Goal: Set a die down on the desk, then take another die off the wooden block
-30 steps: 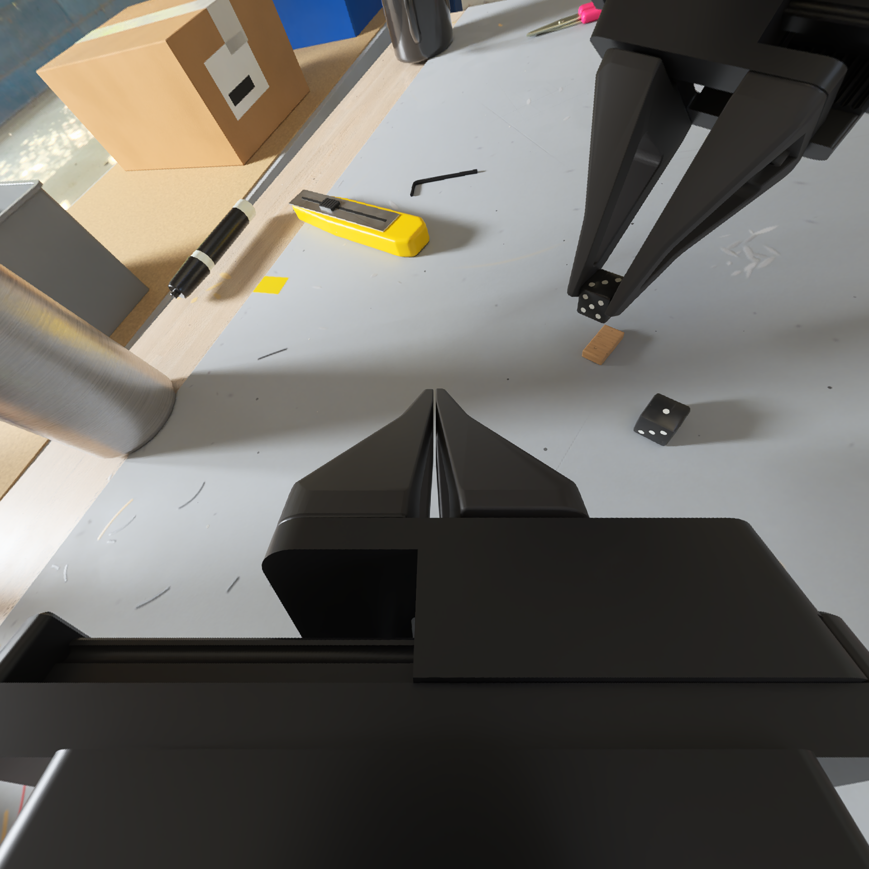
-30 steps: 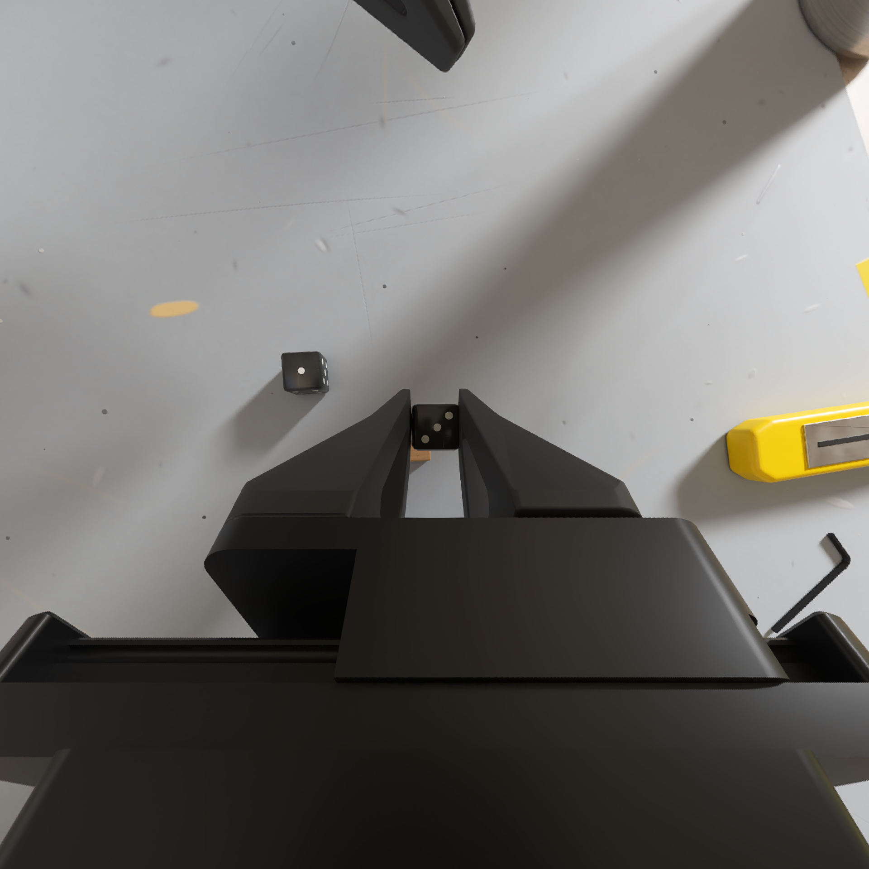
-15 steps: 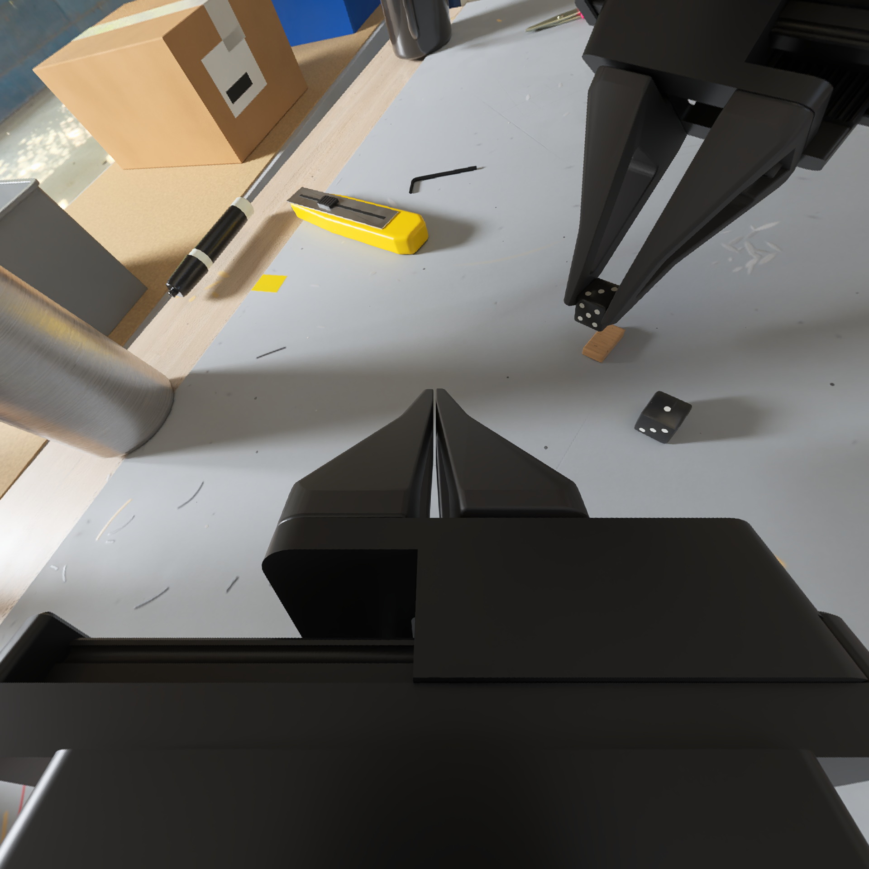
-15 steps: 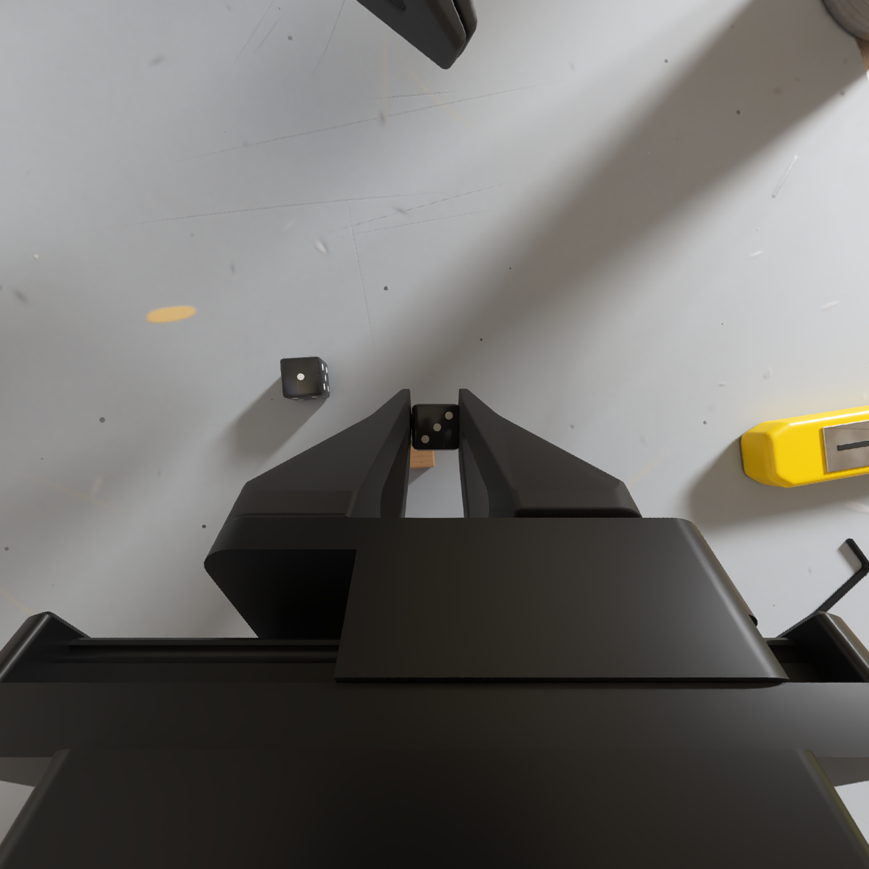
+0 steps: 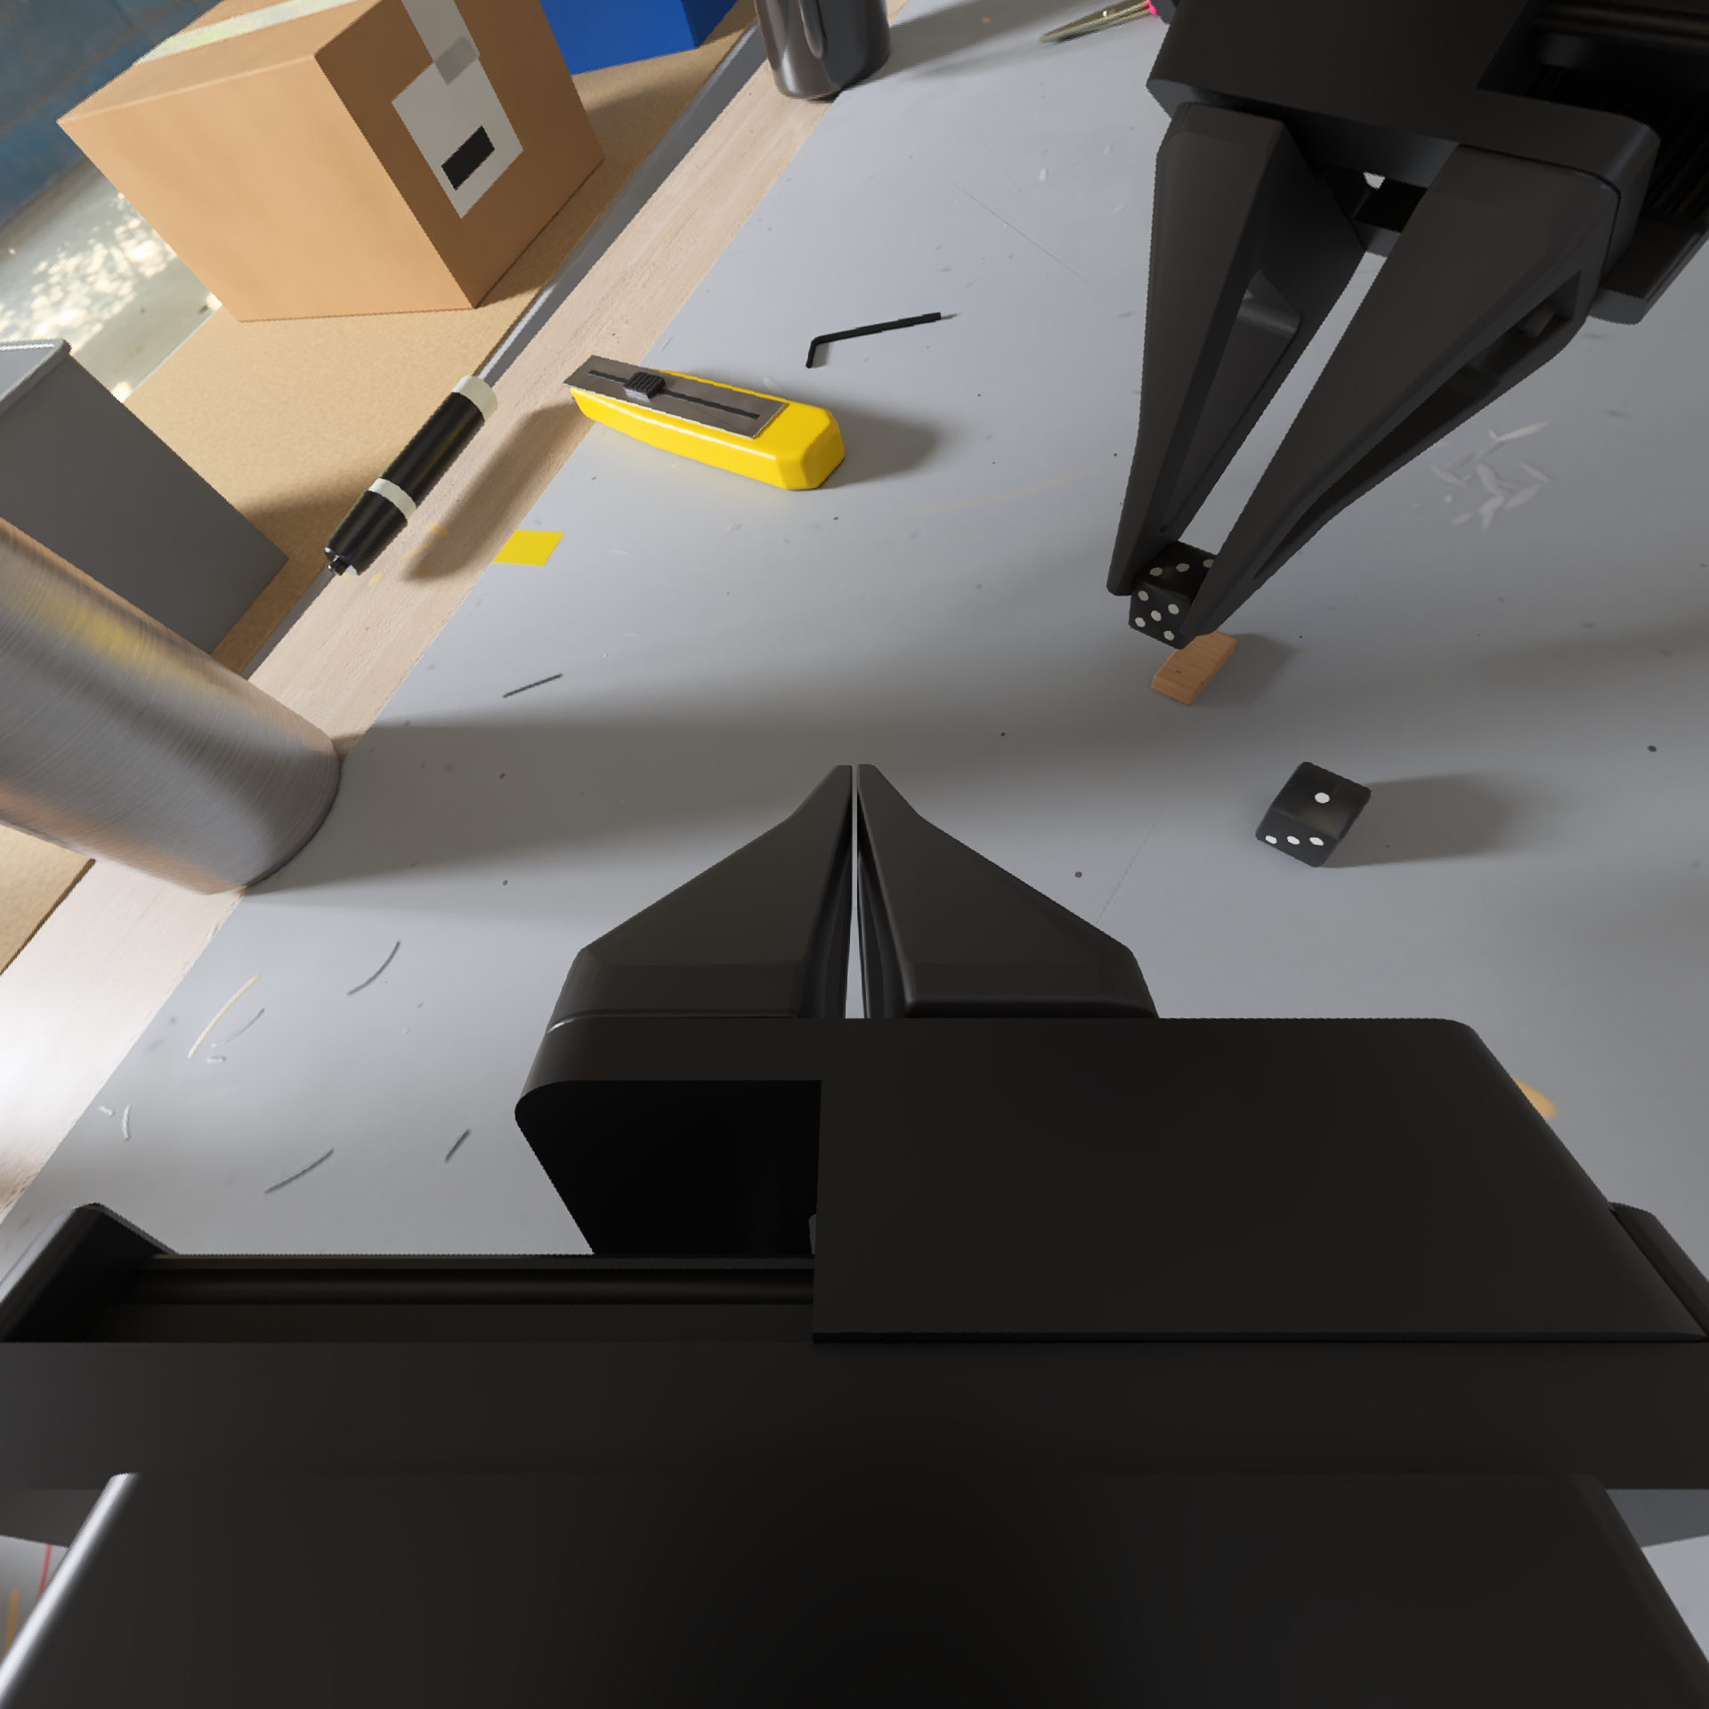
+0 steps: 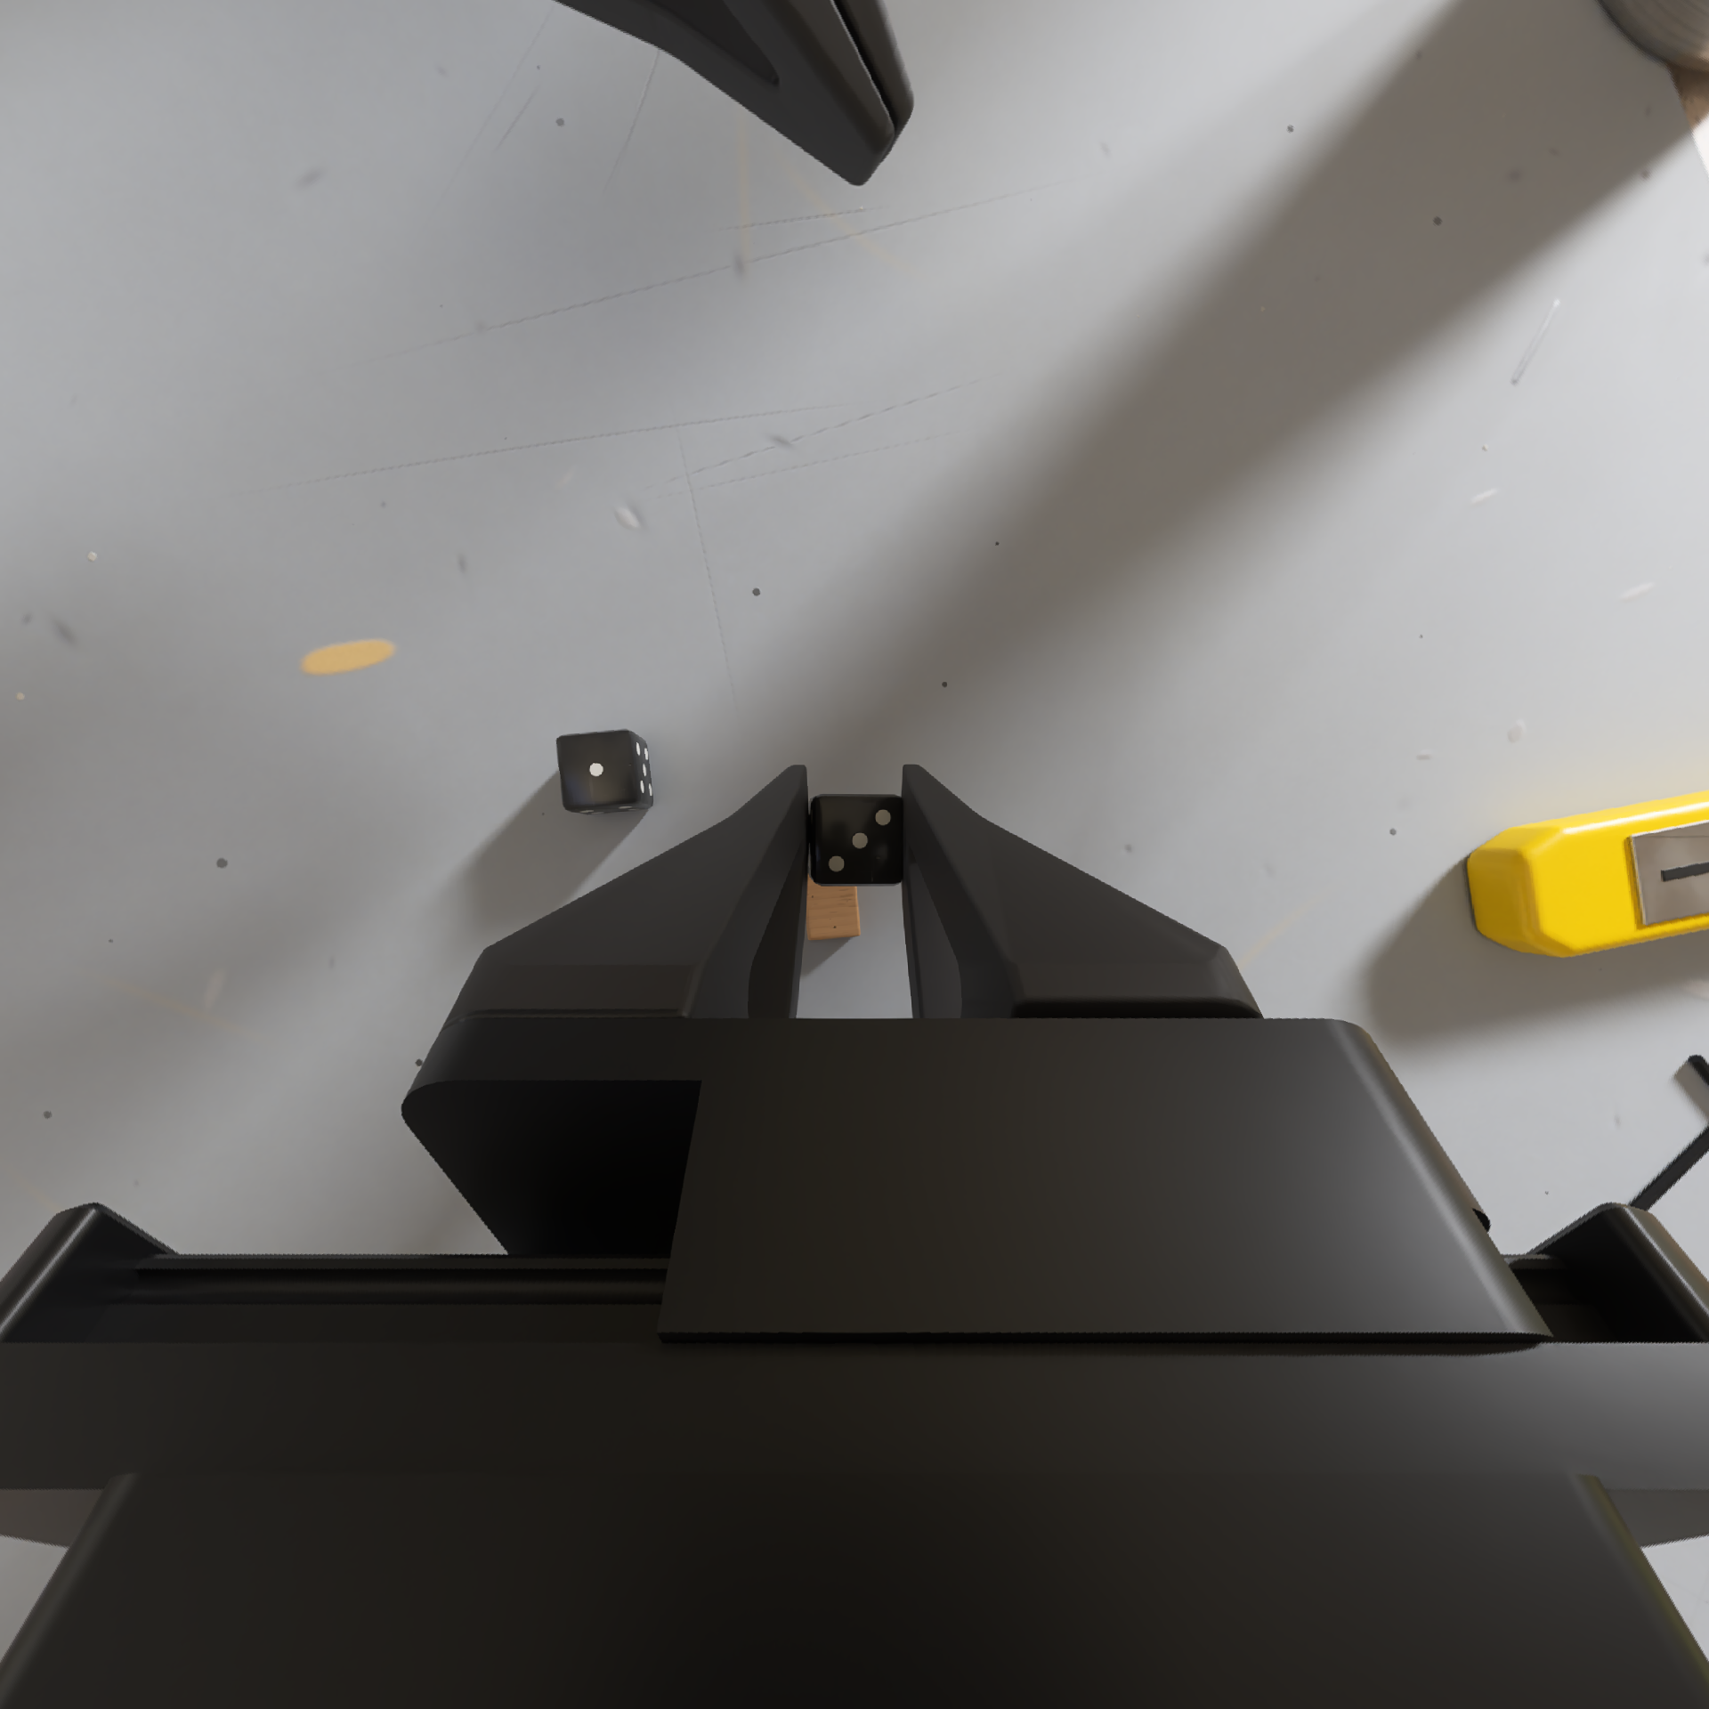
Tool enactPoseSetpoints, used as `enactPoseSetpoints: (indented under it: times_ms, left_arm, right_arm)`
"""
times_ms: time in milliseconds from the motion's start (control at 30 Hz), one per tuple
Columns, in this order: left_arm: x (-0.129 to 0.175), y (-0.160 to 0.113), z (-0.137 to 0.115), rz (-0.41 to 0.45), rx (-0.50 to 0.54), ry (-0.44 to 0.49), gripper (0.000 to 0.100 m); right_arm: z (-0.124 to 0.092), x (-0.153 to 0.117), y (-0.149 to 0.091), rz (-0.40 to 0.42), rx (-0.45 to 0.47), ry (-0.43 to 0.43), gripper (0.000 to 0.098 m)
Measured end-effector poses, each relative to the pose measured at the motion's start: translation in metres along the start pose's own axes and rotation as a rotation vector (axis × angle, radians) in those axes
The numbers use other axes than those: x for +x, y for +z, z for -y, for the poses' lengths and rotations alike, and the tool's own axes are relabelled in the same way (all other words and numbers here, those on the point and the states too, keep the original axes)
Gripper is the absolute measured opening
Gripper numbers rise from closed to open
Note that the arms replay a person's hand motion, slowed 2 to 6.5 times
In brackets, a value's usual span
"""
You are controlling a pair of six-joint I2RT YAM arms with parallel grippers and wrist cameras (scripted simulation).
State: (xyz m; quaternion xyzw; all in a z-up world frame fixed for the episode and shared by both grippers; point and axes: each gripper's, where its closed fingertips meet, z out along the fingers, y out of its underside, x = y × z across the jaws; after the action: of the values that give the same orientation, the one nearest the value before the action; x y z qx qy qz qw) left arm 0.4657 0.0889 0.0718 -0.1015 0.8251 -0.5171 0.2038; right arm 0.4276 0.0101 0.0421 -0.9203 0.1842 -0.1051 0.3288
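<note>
Grey desk [image 5: 647, 832], scratched, bordered by a wood strip carrying a cardboard box [image 5: 333, 157] with a pale label; its writing is left unread. Right gripper [image 6: 855, 781]: jaws clamped on a black die [image 6: 856, 840], three-pip face toward the wrist camera, held just above the wooden block [image 5: 1193, 668]. The block's long axis is seen running diagonally in the left wrist view. A second die [image 5: 1311, 814] lies near it on the desk, one pip up. Left gripper [image 5: 854, 772]: jaws together, nothing held. A yellow utility knife [image 5: 707, 435] and a hex key [image 5: 869, 331] lie well apart from both dice.

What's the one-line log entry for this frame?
right gripper: shut on die, clear above block | left gripper: shut, empty | other die: on desk
</note>
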Motion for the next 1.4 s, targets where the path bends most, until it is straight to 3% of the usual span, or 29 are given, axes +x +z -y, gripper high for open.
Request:
enactPoseSetpoints:
  times_ms: [667, 1400]
  left_arm:
    - [0.002, 0.001, -0.001, -0.003, -0.006, 0.01, 0.001]
    - [0.002, 0.002, -0.002, 0.0, -0.012, 0.023, 0.001]
  right_arm:
    - [-0.006, 0.012, -0.008, -0.037, 0.025, 0.157, 0.0168]
    - [-0.006, 0.006, -0.004, -0.031, 0.033, 0.187, 0.0168]
